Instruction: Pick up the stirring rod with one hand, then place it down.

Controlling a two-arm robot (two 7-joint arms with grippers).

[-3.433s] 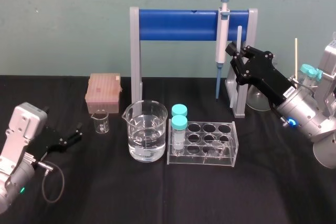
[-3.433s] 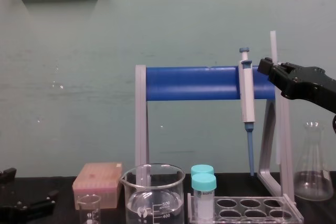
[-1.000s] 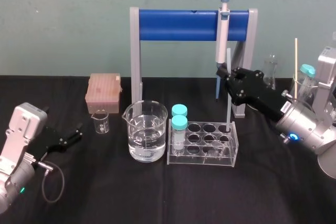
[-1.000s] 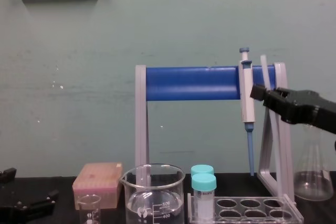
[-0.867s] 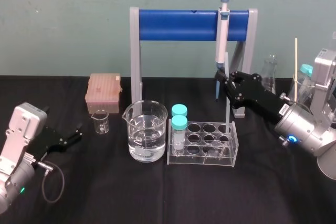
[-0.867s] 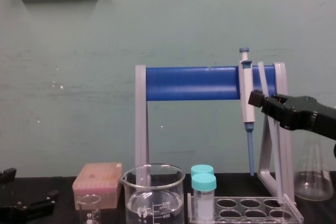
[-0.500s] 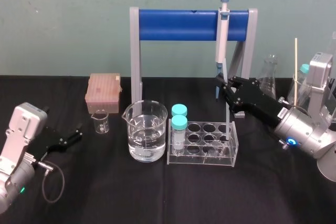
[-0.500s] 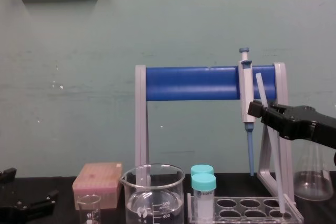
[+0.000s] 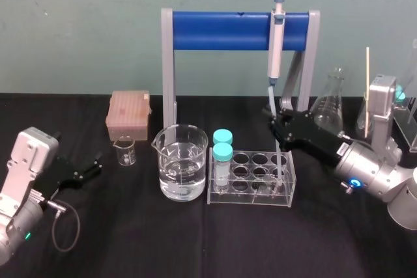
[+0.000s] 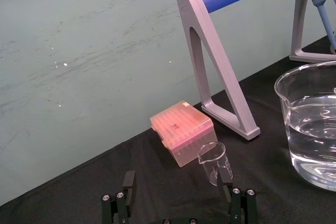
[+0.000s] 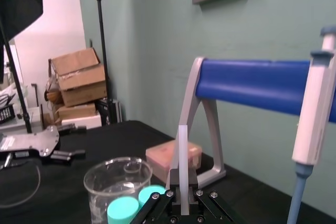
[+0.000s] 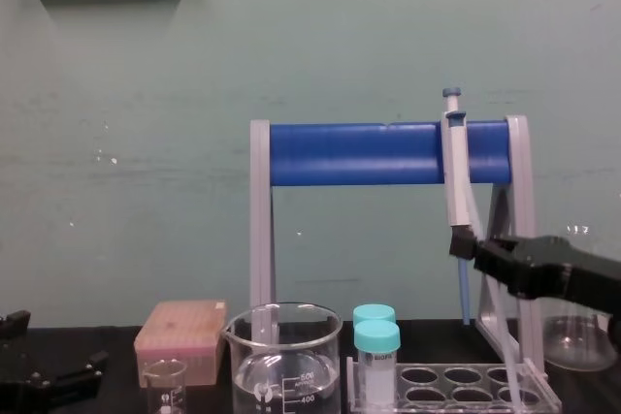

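The stirring rod (image 9: pixel 279 161) is a thin translucent rod, held nearly upright and slightly tilted. My right gripper (image 9: pixel 277 125) is shut on its upper part, just in front of the blue stand's right leg. The rod's lower end reaches down into the right end of the clear test tube rack (image 9: pixel 247 196). The right wrist view shows the rod (image 11: pixel 182 156) rising from between the black fingers of the right gripper (image 11: pixel 181 203). From the chest view, the right gripper (image 12: pixel 464 242) hangs above the rack (image 12: pixel 446 375) with the rod (image 12: pixel 500 332) slanting below it. My left gripper (image 9: pixel 98 161) rests open at the table's left.
A beaker of water (image 9: pixel 183 164) and two teal-capped tubes (image 9: pixel 222 151) stand left of the rod. The white-and-blue pipette (image 9: pixel 276 43) hangs on the blue stand (image 9: pixel 221 30) right behind the gripper. A conical flask (image 9: pixel 329 105), pink box (image 9: pixel 128 114) and small beaker (image 9: pixel 124 151) stand farther off.
My right gripper has come down and a little leftward with the rod in it. The rod's lower end has sunk into the rack's right end. The left arm stayed put.
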